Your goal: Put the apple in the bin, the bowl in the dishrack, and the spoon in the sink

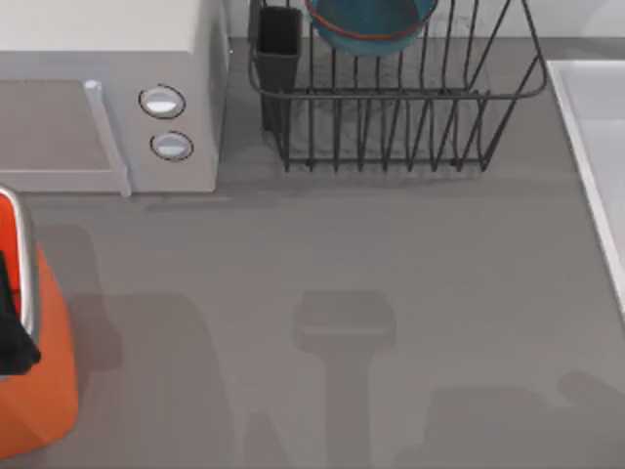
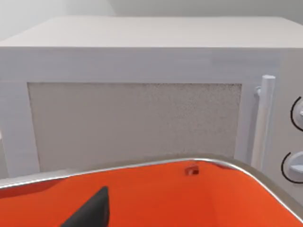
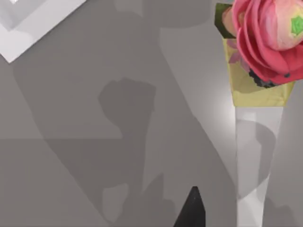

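Bowl point(image 1: 371, 24) already in dishrack point(image 1: 410, 117) at twelve o'clock, left gripper point(image 1: 10, 322) over bin point(image 1: 39, 391) at nine, finger state unclear; release apple only once centred above opening.

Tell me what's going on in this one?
The bowl already sits in the dishrack at the back of the table, beside the microwave. The left arm is over the orange bin at the table's left edge; its wrist view looks down past a dark fingertip into the bin, microwave behind. The right wrist view shows bare table, a corner of the sink and a pink flower in a vase.
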### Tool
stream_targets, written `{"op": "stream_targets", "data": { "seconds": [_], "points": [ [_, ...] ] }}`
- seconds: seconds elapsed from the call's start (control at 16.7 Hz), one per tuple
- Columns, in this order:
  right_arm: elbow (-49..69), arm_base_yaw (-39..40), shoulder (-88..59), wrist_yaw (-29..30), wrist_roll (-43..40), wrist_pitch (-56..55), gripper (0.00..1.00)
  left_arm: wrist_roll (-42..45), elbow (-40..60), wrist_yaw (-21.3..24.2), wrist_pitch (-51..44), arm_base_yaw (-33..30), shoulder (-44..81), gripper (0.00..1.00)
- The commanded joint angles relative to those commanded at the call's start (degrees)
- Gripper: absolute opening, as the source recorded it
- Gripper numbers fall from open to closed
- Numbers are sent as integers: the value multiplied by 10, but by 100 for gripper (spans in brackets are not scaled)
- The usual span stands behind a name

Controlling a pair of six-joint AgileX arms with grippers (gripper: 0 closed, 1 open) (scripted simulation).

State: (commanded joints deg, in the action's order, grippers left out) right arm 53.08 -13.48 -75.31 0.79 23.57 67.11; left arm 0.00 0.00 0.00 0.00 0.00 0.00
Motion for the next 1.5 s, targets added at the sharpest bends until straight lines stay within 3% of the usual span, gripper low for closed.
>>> {"op": "stream_targets", "data": {
  "seconds": [0.3, 1.08, 1.32, 1.5],
  "points": [
    [181, 4, -157, 0, 13, 64, 0, 0, 0, 0, 0, 0, 0, 100],
    [968, 32, -704, 1, 44, 274, 0, 0, 0, 0, 0, 0, 0, 100],
    [1095, 40, -794, 1, 47, 298, 0, 0, 0, 0, 0, 0, 0, 100],
    [1128, 42, -816, 2, 47, 302, 0, 0, 0, 0, 0, 0, 0, 100]
  ]
}}
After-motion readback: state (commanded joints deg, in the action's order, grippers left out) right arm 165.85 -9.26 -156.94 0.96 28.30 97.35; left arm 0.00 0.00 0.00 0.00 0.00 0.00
